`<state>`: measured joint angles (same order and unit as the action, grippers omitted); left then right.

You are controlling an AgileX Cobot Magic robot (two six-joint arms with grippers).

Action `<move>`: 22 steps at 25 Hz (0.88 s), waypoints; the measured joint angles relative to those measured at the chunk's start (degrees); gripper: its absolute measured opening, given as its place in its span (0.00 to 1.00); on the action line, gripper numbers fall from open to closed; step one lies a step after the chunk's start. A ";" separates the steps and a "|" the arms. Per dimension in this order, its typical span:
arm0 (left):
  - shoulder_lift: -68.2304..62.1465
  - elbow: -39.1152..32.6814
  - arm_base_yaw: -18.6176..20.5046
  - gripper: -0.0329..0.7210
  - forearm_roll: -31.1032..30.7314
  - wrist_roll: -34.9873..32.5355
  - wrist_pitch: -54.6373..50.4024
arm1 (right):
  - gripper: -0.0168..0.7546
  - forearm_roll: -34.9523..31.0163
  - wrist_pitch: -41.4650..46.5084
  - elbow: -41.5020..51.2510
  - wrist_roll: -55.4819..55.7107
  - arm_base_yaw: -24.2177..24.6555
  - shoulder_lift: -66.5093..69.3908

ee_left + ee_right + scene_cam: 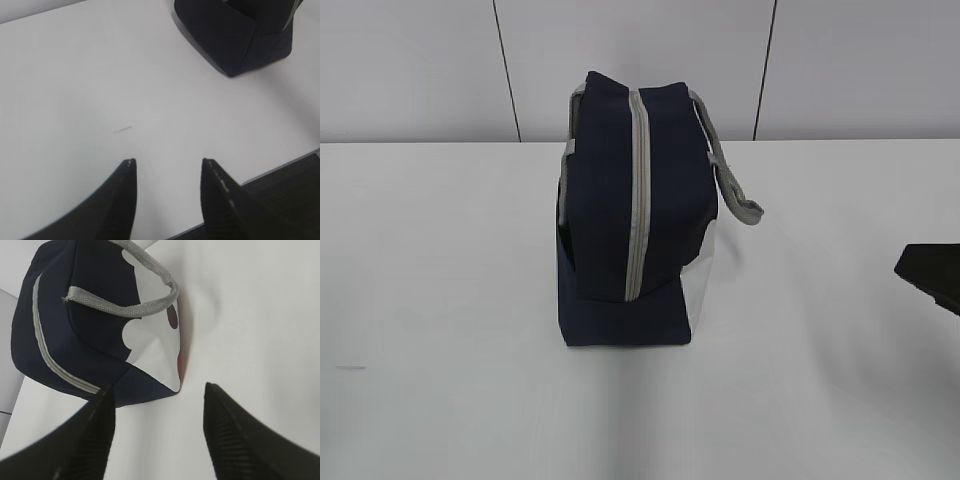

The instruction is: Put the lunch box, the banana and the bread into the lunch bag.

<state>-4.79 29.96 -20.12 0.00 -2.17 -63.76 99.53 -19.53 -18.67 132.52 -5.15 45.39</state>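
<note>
Boxy navy-blue lunch bag (620, 200): matt woven cloth. Grey carrying handle (125, 307): coarse ribbed webbing. White side panel (157, 347): smooth. White table (440, 300): smooth, slight sheen. Black gripper fingers (235, 440): ridged, matt.

The exterior view looks down at a slant across the bench (440, 300) toward the back wall, with the lunch bag (630, 220) at frame centre. The left wrist view looks past its end effector (169, 167), the bag (235, 35) at upper right. The right wrist view sits closer, the bag (95, 330) filling its upper left.
</note>
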 joint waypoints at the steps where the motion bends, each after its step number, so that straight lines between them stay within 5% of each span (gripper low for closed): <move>1: 0.00 0.00 0.00 0.44 0.00 0.00 0.00 | 0.60 -0.35 0.00 0.00 0.00 0.00 0.00; 7: 0.00 0.00 0.00 0.43 0.00 0.00 0.00 | 0.60 -6.67 0.00 0.00 -5.73 -0.58 0.52; 13: 0.00 0.00 0.00 0.40 0.00 0.00 0.00 | 0.60 -25.46 4.77 0.00 -35.83 -8.03 0.51; 16: 0.00 0.00 0.00 0.38 0.00 0.00 0.08 | 0.59 -40.64 12.27 0.00 -56.64 -14.84 0.51; 22: 0.00 0.00 0.00 0.37 0.00 0.00 0.08 | 0.59 -88.09 35.27 -4.44 -111.28 -24.81 0.51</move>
<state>-4.79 29.96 -20.12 0.00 -2.17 -63.67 11.44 15.74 -23.11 21.24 -29.96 45.90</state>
